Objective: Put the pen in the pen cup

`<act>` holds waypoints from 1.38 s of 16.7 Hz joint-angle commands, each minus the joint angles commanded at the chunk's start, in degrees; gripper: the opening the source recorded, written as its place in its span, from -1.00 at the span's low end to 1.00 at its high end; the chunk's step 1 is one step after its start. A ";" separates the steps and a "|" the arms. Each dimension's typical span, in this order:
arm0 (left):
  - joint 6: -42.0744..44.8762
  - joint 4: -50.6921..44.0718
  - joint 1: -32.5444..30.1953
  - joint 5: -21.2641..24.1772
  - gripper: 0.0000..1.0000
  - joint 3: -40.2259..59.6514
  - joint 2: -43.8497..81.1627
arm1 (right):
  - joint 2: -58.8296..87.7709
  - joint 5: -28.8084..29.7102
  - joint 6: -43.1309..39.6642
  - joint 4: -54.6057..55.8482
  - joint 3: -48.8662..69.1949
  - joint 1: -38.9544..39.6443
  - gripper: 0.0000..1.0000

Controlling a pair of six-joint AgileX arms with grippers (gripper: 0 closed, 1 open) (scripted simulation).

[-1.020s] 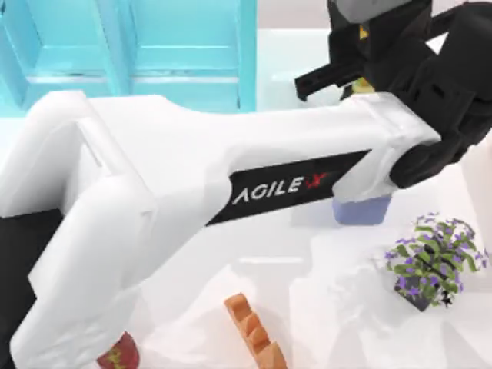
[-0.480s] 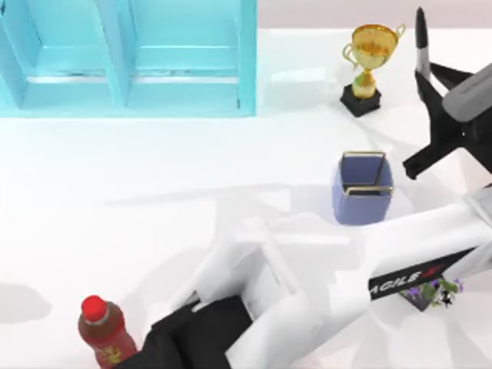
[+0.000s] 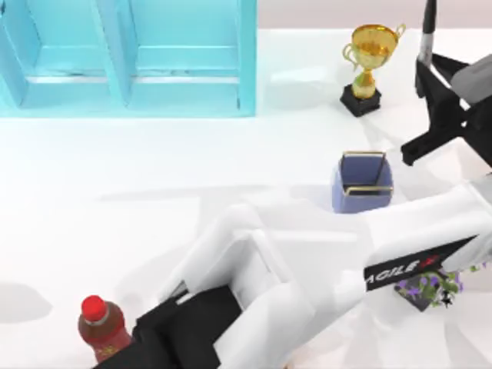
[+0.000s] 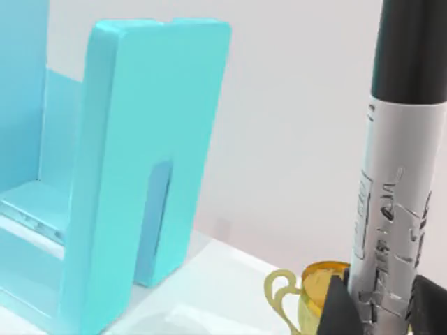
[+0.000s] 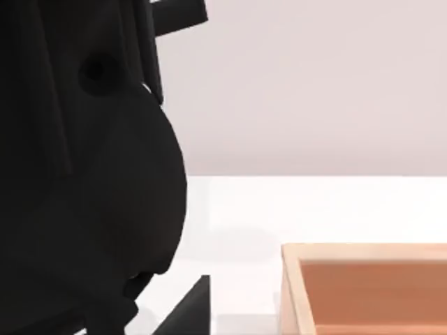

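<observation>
You are mid-carry: the left gripper [image 3: 427, 69] is clamped on the pen [image 3: 427, 31], held upright beyond and to the right of the pen cup [image 3: 363, 183], so next bring it over the cup's mouth, then lower and release.

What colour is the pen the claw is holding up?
Black, with a white-grey printed band around the middle of the pen; the left wrist view shows it best.
</observation>
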 joint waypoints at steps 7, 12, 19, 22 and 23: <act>0.84 -3.30 -0.43 -2.65 -1.00 -18.46 -9.68 | 0.00 0.00 0.00 0.00 0.00 0.00 1.00; 0.95 -3.52 -0.60 -2.73 -1.00 -19.08 -9.93 | 0.00 0.00 0.00 0.00 0.00 0.00 1.00; 0.95 -3.52 -0.60 -2.73 0.06 -19.08 -9.93 | 0.00 0.00 0.00 0.00 0.00 0.00 1.00; 0.95 -3.52 -0.60 -2.73 0.51 -19.08 -9.93 | 0.00 0.00 0.00 0.00 0.00 0.00 1.00; 0.95 -3.52 -0.60 -2.73 0.66 -19.08 -9.93 | 0.00 0.00 0.00 0.00 0.00 0.00 1.00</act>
